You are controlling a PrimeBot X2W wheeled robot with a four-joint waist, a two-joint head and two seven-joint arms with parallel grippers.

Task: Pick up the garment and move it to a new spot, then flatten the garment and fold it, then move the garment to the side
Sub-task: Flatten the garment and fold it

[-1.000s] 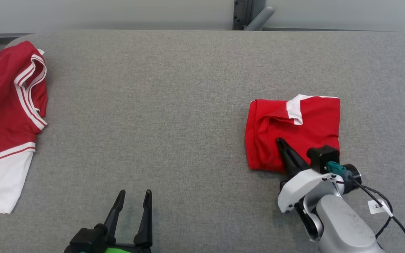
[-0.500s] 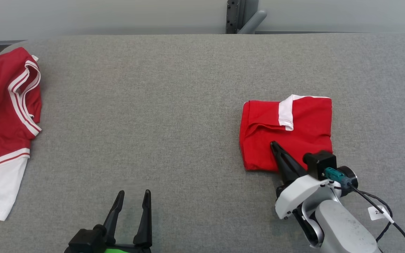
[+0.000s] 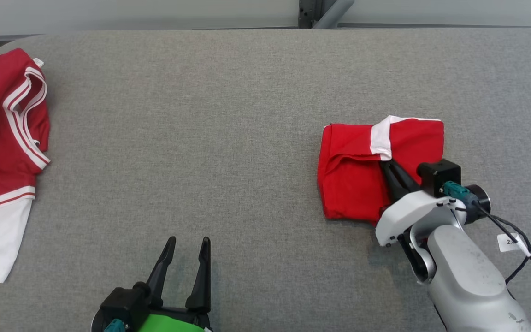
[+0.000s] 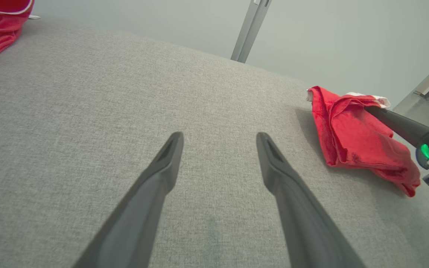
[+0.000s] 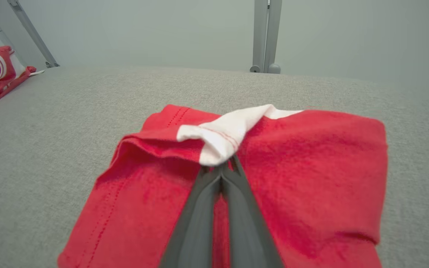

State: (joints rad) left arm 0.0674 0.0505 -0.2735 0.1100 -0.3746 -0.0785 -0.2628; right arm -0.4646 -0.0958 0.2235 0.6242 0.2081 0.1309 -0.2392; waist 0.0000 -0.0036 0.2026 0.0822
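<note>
Red folded garment (image 3: pixel 353 184) lies right of centre on the grey table (image 3: pixel 247 138), nearly square, slightly longer left to right, white band (image 3: pixel 380 138) toward the far edge; the closed right gripper (image 3: pixel 383 162) rests on top, so slide it sideways under steady, light pressure; the left gripper (image 3: pixel 187 242) hangs wide open.

Grey fabric table (image 3: pixel 247 115), pale wall (image 3: pixel 155 14)

White tag (image 3: pixel 510 241) hanging beside the right forearm (image 3: pixel 468 281) is showing a blurred marking beginning "2"; remainder illegible.
</note>
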